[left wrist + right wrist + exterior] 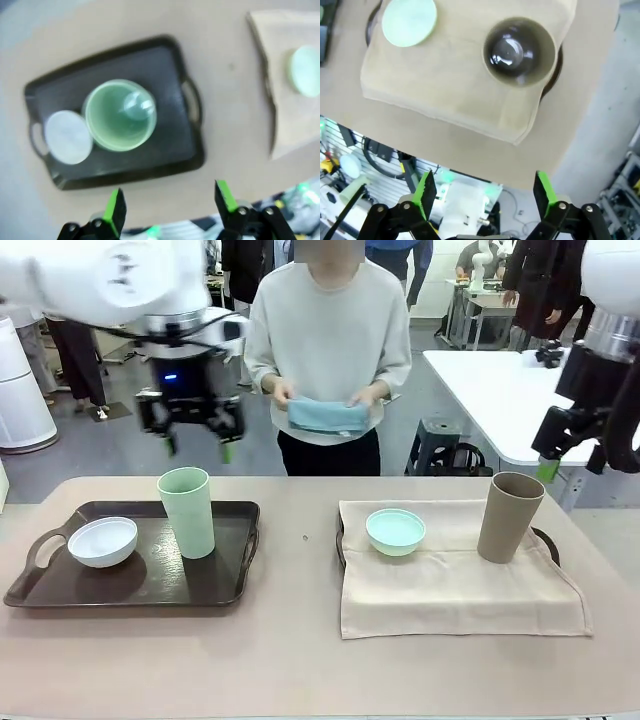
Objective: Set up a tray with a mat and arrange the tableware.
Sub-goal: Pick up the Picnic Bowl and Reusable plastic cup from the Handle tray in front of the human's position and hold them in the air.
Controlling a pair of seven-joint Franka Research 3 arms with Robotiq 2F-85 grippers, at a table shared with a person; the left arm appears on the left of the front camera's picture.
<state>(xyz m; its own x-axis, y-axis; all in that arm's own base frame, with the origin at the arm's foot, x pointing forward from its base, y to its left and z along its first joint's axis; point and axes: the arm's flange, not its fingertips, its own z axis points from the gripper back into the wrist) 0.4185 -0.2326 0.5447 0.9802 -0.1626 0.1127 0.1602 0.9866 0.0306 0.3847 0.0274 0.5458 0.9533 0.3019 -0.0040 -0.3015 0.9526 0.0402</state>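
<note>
1. We see the pale green cup [186, 510] upright, mouth up and long axis vertical, on the dark tray [150, 580] just beside the white bowl [102, 541].
2. Our left gripper [199, 448] hangs above that cup, jaws apart and empty, with the cup well clear below them.
3. The brown cup [510, 517] stands upright on the beige mat [450, 590], near the mint green bowl [395, 531].
4. Our right gripper [484, 195] is spread wide too, holding nothing, with the brown cup far beyond its fingertips.
</note>
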